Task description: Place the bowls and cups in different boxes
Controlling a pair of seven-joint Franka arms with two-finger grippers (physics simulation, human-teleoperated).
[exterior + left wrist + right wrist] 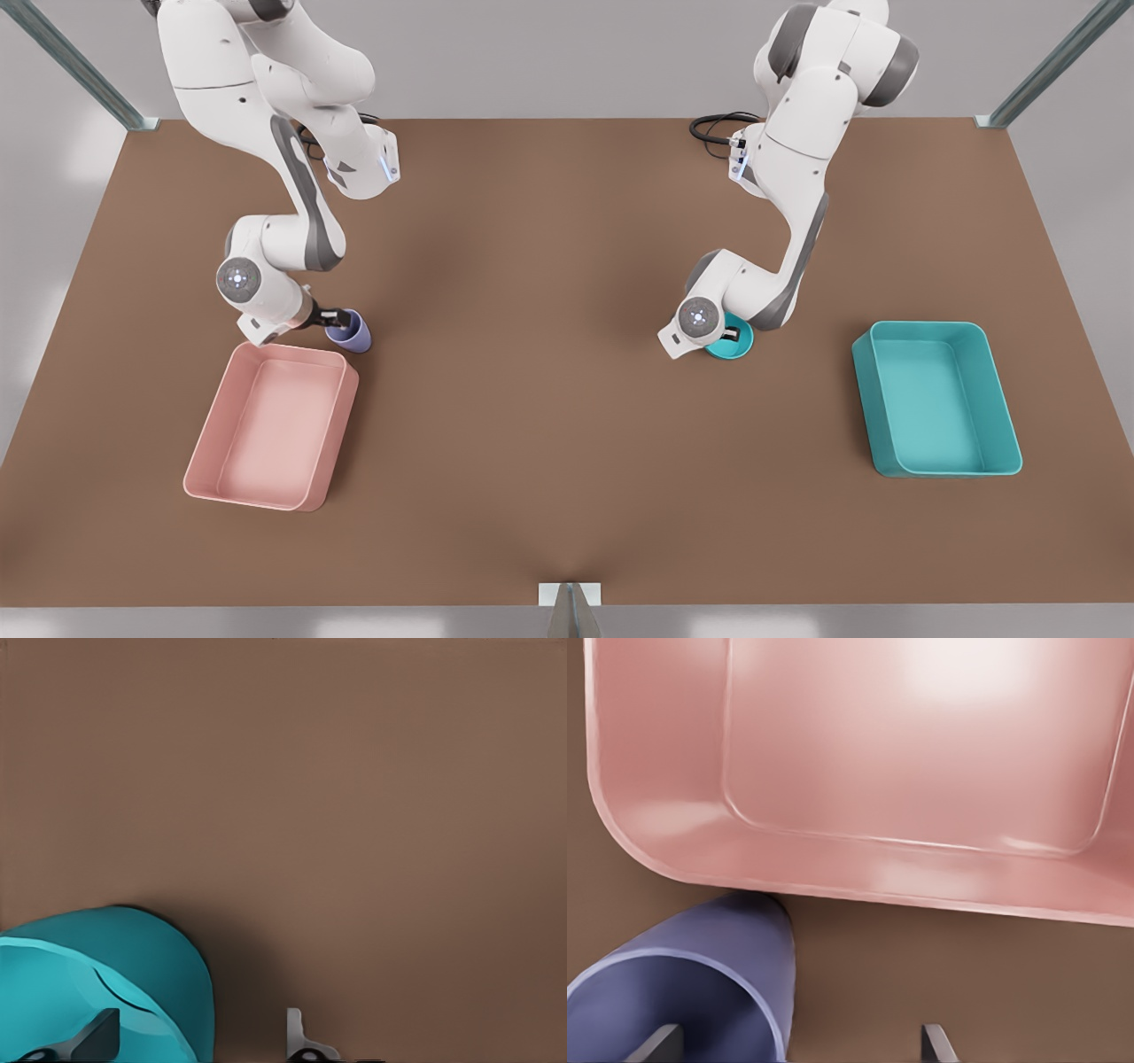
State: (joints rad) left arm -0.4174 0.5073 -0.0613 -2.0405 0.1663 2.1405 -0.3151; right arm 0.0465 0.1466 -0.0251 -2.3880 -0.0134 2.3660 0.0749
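1. The left gripper [732, 335] is down at the teal bowl [735, 341], on the front view's right half of the brown table [549, 354]. In its wrist view one finger [96, 1036] sits inside the bowl [124, 974] and the other stands outside the wall, so the jaws straddle the rim with a wide gap; they are not pinched on it.
2. The bowl rests on the table, well apart from the teal box [937, 399], which lies farther toward the front view's right.
3. The right gripper [335, 317] is at the purple cup [350, 331], on the front view's left. From its wrist, one finger [660, 1047] is inside the cup [700, 992] and the other outside, spread wide around the wall.
4. The cup looks upright and sits just beside the far corner of the pink box [273, 427]; I cannot tell whether they touch.
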